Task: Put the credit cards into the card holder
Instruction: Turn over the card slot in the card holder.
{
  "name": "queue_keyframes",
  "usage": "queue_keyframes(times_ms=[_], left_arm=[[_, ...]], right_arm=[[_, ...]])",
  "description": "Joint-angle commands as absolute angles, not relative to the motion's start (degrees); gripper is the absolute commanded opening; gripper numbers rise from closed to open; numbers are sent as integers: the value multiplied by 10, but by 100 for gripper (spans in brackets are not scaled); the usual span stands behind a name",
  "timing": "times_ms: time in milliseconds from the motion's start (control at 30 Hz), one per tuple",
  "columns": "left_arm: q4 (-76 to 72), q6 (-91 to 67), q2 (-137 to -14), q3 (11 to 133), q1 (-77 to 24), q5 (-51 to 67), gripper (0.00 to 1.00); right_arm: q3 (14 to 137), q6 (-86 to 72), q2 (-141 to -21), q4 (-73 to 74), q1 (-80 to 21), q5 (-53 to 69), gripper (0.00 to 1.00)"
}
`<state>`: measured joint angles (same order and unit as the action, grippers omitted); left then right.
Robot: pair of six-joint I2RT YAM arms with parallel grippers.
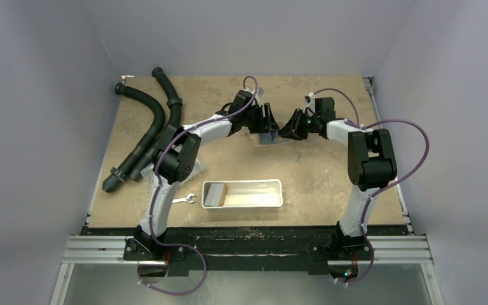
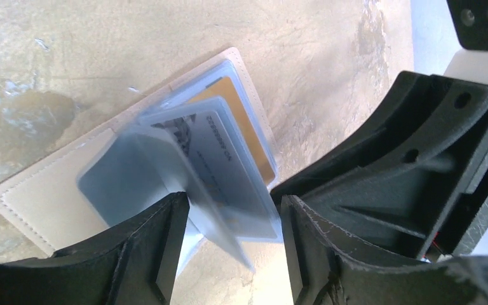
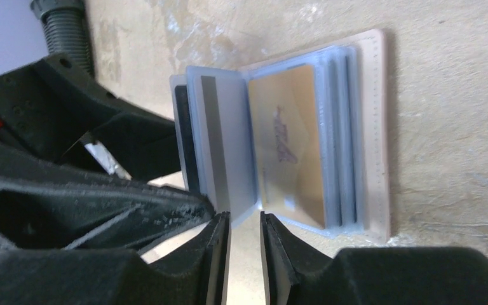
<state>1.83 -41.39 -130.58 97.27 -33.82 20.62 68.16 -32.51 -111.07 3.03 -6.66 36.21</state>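
The card holder (image 1: 272, 137) lies open on the table, beige outside (image 2: 44, 203) with light blue sleeves (image 3: 343, 140). A tan credit card (image 3: 289, 146) sits in a right-hand sleeve. A grey card with a dark stripe (image 3: 219, 146) sits in the sleeve beside it. One sleeve page (image 2: 184, 190) stands up, blurred, between the fingers of my left gripper (image 2: 235, 251). That gripper is open, and the page is close to its left finger (image 2: 159, 254). My right gripper (image 3: 244, 238) faces it at the holder's near edge, open by a narrow gap with nothing in it.
A long white tray (image 1: 279, 194) stands near the front with a tan-brown card (image 1: 221, 192) at its left end. A silver wrench (image 1: 184, 199) lies left of the tray. Black ribbed hoses (image 1: 155, 127) run along the table's left side.
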Motion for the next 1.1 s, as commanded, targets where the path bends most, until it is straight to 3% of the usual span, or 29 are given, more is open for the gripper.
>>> queue_keyframes(times_ms=[0,333,633,1067], left_arm=[[-6,-424,-1282,973,-331,211,60],[-17,-433,-1287,986,-321,222,61],[-18,-435,-1288,987,-321,225,62],[-18,-435,-1290,989,-321,228,62]], right_arm=[[677,-329,-1069,-26,-71,428,32],[670,-334,-1061,-37,-72,438,35],[683,-327,-1085,-38,-82,443,45],[704,-332,-1116,-43,-97,435,39]])
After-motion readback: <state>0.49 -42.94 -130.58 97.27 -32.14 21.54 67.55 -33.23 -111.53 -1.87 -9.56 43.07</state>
